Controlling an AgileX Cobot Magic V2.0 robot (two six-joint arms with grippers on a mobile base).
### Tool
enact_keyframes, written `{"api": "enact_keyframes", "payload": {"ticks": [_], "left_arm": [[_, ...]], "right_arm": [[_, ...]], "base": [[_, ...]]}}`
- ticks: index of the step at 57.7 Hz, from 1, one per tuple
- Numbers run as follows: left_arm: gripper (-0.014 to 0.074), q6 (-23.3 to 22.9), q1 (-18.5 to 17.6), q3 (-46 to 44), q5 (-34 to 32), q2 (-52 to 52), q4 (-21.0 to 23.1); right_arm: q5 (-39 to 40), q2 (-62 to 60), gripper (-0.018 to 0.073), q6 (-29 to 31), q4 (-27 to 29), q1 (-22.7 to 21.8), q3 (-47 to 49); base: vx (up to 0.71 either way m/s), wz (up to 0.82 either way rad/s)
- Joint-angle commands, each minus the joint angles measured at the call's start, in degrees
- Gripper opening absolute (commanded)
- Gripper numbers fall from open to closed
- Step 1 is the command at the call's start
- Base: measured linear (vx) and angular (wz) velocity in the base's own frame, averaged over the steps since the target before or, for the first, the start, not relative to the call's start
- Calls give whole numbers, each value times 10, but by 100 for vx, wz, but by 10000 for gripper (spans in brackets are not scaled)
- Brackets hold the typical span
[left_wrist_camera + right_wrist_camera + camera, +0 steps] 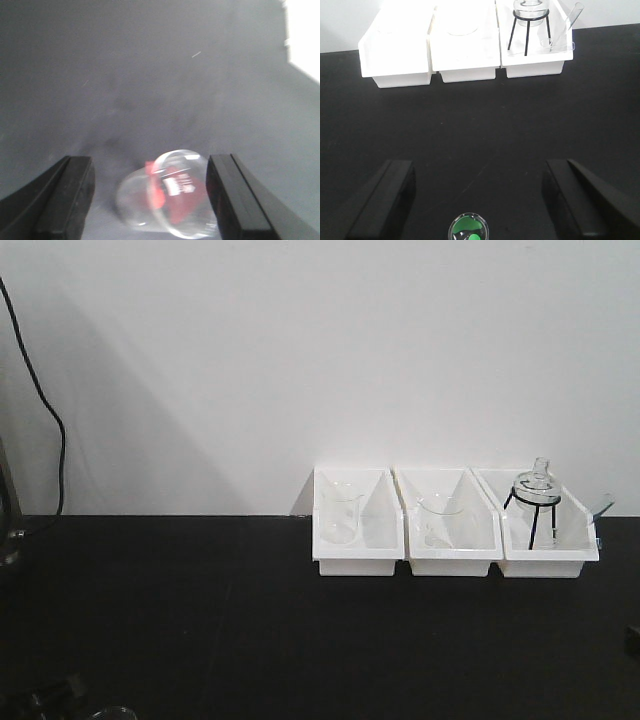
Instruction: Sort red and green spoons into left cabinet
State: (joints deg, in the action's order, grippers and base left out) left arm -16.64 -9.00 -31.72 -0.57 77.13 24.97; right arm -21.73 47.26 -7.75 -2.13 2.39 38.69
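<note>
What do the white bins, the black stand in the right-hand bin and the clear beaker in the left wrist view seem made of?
Bins: glossy white, evenly moulded, probably plastic. Stand: thin black legs and ring, likely coated metal wire. Beaker: see-through with printed markings, glass or clear plastic; cannot tell which.

the left gripper has matte black fingers. between them lies a clear glass beaker with a small white printed marking. the red spoon inside it shows only as a bright red blur. the countertop beyond these fingers looks washed-out grey. ahead of the right gripper it is plain black. that gripper's fingers are black too. between them, a second clear beaker holds the bright green spoon. further ahead are three plain white bins, a black wire tripod under clear glassware, and a white wall.
</note>
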Motion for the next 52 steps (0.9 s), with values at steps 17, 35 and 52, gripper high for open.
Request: {"api": "enact_keyframes", "payload": {"ticks": [17, 35, 52], "left_arm": [[579, -1, -28, -17, -94, 27, 8], [279, -1, -36, -17, -97, 39, 8], [-8, 4, -36, -17, -118, 39, 2]], "right_arm": [[36, -1, 558, 4, -12, -2, 20], [32, -1, 528, 6, -13, -2, 20], [31, -1, 475, 6, -13, -2, 20]], "base": [[0, 0], [0, 0], [0, 0]]}}
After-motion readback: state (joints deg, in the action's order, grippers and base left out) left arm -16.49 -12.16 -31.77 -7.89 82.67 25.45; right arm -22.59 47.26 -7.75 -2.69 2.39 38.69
